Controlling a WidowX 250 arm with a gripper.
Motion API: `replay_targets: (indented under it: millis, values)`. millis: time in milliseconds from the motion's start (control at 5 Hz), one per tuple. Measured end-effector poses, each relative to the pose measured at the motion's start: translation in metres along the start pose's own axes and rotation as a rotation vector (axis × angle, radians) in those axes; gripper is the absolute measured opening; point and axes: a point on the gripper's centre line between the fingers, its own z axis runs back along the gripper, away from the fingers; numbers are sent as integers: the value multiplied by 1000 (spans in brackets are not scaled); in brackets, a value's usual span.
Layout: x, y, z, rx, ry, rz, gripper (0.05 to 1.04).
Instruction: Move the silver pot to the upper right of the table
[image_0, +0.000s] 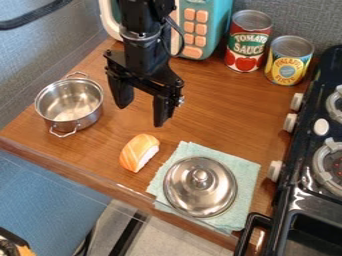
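While the end effector (141, 116) hangs over the middle of the table (220, 100), released, its two fingers spread well apart, the silver pot (69, 104) stands upright at the left, apart from the fingers, one handle toward the far side and the other toward the near edge. Near the middle of that edge lies a piece of orange and white toy sushi (139, 152). To its right, a silver lid (200, 186), knob up, rests on a pale green cloth (248, 172). A teal toy appliance (219, 22) stands at the far side, with a taller red can (248, 41) and a shorter yellow can (289, 60) to its right. A black stove (306, 175) borders the right side
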Motion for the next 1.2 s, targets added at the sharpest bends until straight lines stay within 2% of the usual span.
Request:
replay_targets:
  millis: [200,400,800,1000,1200]
  values:
    - [-2,0,-7,-5,27,1,1001]
    - [3,18,-17,-6,60,60,1001]
    - [20,89,-41,-6,50,263,1001]
    - [18,111,-59,-12,50,328,1001]
    - [16,127,-67,-9,30,377,1001]
